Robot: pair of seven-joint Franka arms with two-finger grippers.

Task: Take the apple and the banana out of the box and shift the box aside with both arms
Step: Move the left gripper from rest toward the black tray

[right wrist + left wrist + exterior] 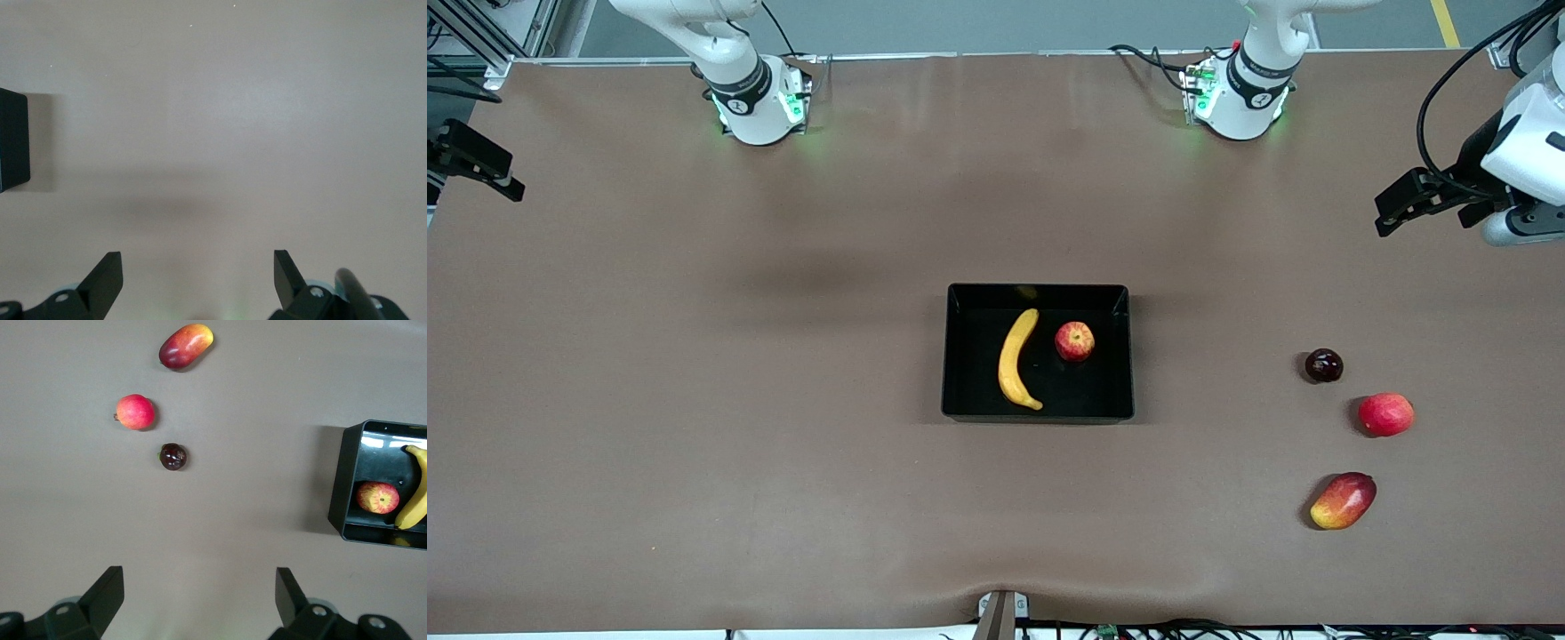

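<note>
Black two-finger left tool [199, 600], spread, empty, over brown desk [694, 400] with loose fruits; right tool [197, 280] likewise, but over bare desk. I log glossy black box [1129, 356] mid-desk holding curved yellow banana [1016, 359], long axis toward the bases, beside streaked red apple [1074, 340], which lies on my left arm's side.

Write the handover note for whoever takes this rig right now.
Left gripper: open, empty, up over the left arm's end of the table.
Right gripper: open, empty, over bare table at the right arm's end.
Box: mid-table, with banana and apple side by side in it.
Three spare fruits lie toward the left arm's end.
Done: nothing.
Left: lift out both fruits, then move the box aside with both arms.
</note>
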